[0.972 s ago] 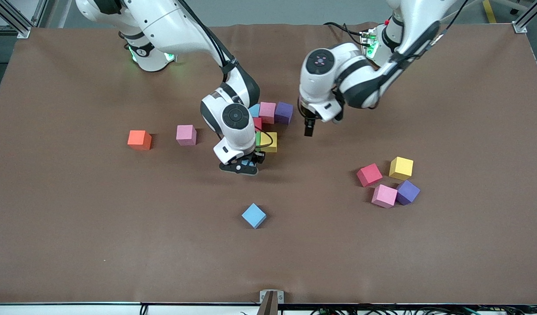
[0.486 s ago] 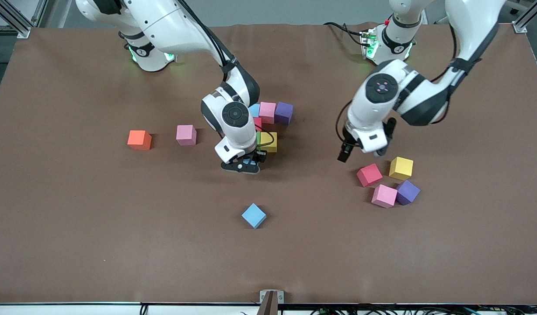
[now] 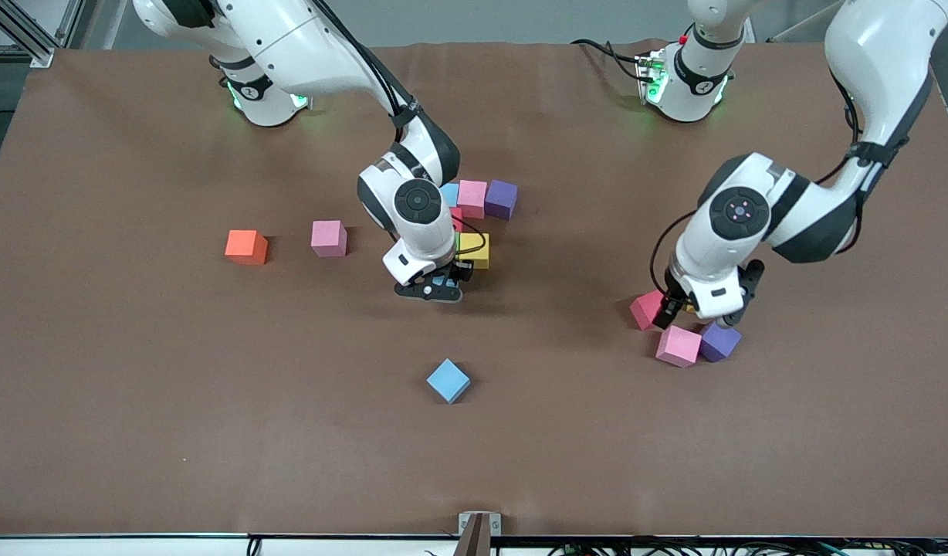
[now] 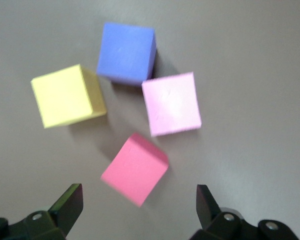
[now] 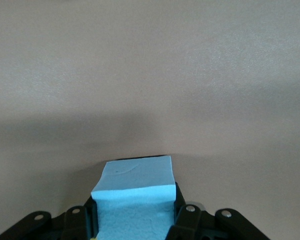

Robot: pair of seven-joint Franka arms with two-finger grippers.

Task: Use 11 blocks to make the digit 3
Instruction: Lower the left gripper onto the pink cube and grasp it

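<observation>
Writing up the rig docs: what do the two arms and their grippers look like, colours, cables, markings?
Both arms are glossy white shells with dark grey or black joint bands and a round dark cap at the wrist. Green lights glow at both bases. Black cables run along the forearms. The left gripper and right gripper are black, with black fingers and silver screws showing.

Matt foam light-blue block [image 5: 135,200] shows a grainy cut face; the brown desk [image 3: 211,401] cover looks smooth, matt cloth; arm shells [image 3: 304,46] are glossy white plastic

Green cube [image 3: 455,245], red cube [image 3: 455,217] mostly hidden by right arm.
</observation>
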